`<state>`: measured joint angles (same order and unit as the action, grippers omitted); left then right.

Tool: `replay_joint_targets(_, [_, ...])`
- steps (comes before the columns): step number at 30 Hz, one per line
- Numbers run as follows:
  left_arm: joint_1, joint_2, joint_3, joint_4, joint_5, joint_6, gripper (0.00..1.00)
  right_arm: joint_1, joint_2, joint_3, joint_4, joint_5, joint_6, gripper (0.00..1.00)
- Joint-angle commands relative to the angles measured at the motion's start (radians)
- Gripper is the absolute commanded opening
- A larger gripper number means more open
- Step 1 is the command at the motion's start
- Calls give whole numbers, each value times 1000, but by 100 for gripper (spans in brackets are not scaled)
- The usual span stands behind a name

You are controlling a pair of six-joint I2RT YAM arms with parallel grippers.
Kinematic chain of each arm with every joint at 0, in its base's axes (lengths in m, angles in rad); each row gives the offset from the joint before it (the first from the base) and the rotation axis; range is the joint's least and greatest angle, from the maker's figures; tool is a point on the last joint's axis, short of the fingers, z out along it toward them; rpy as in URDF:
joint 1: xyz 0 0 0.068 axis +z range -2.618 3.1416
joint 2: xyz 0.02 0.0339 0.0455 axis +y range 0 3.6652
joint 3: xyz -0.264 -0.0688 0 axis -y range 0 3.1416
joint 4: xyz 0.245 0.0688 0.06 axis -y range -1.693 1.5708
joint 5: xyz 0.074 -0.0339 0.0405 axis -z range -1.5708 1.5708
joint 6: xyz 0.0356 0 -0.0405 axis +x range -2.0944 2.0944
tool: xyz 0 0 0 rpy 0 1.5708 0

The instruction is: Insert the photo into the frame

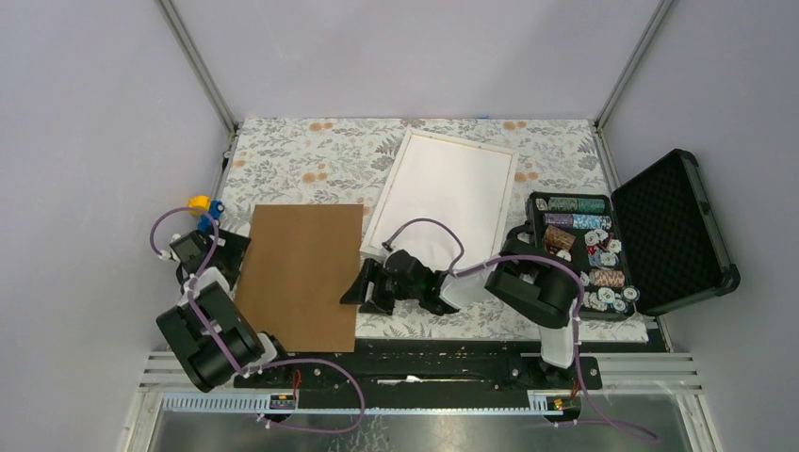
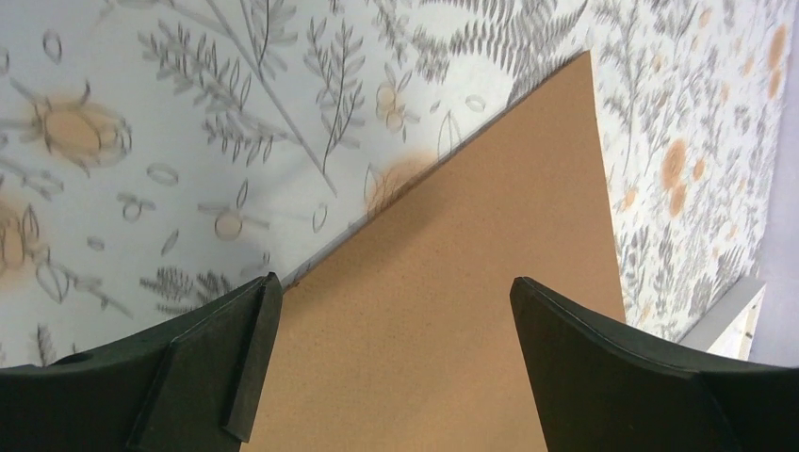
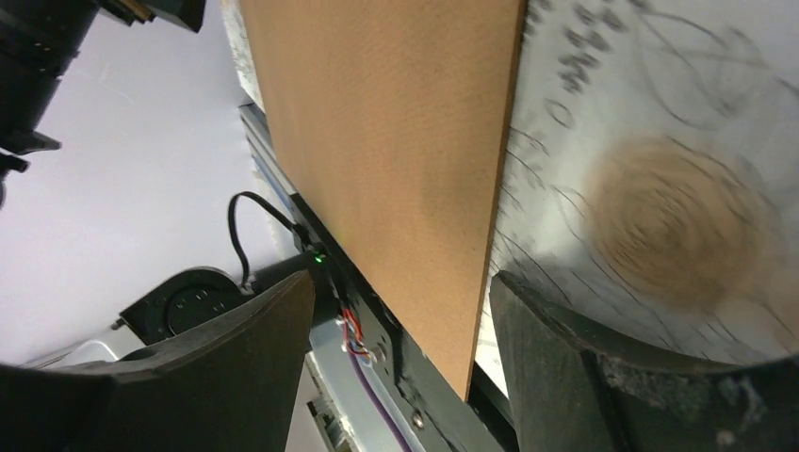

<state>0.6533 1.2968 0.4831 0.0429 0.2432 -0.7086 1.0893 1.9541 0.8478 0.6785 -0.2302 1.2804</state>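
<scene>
Brown board (image 1: 300, 273) flat | left claw (image 2: 393, 285) wide | right claw (image 3: 400, 278) spread at board edge

no text, label, brand or number can be read in any of the views. the chips (image 1: 603, 279) in the case (image 1: 671, 226) at the right of the top view carry small printed marks, too small to make out. the cloth (image 1: 311, 155) on the table shows only a leaf-and-flower print, with no lettering, in the upper part of the top view and in both wrist views.
</scene>
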Motion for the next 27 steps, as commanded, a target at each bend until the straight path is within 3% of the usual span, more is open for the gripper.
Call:
replay_joint_targets(1, [-24, -97, -20, -218, 59, -1, 99, -9, -117, -72, -147, 72, -55, 76])
replay_joint_targets(6, [-123, -259, 36, -371, -71, -55, 99, 31, -195, -118, -219, 46, -51, 76])
replay_joint_targets(9, [-141, -310, 60, -383, -132, -56, 99, 94, -215, -119, -249, 77, -22, 76])
replay_joint_targets(12, [-142, -311, 72, -383, -130, -32, 99, 143, -211, -111, -272, 93, -2, 76])
replay_joint_targets(18, [-167, -310, 66, -332, -44, 8, 99, 234, -143, -142, -138, 166, 111, 67])
replay_joint_targets(27, [-301, -418, 91, -296, -44, 35, 99, 247, -63, -127, 1, 331, 128, 62])
